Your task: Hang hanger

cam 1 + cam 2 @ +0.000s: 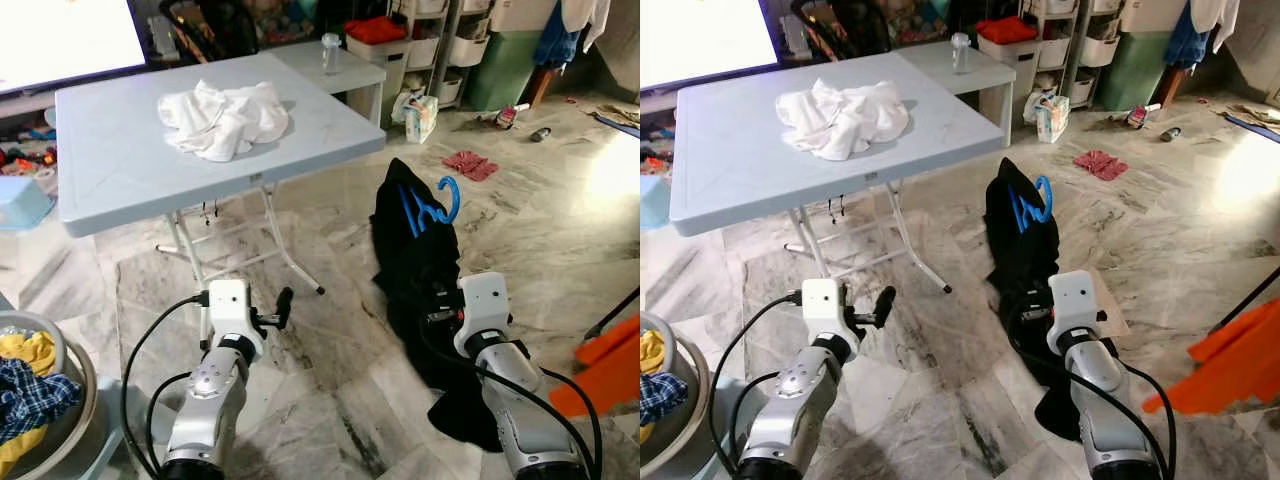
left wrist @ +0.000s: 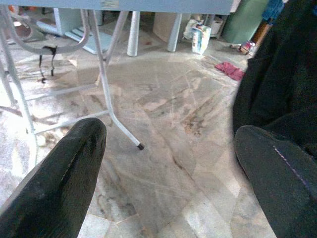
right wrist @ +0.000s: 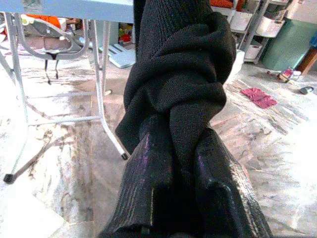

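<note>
A black garment hangs bunched up on a blue hanger, whose hook sticks out at the top. My right gripper is shut on a thick fold of this black garment, holding it up over the marble floor in front of my right arm. The garment's lower end trails down beside that arm. My left gripper is open and holds nothing. It is low at the left, near the legs of the folding table.
A crumpled white cloth lies on the grey table. A laundry basket with clothes stands at my lower left. An orange object is at the right edge. A red rag and shelves with bins lie beyond.
</note>
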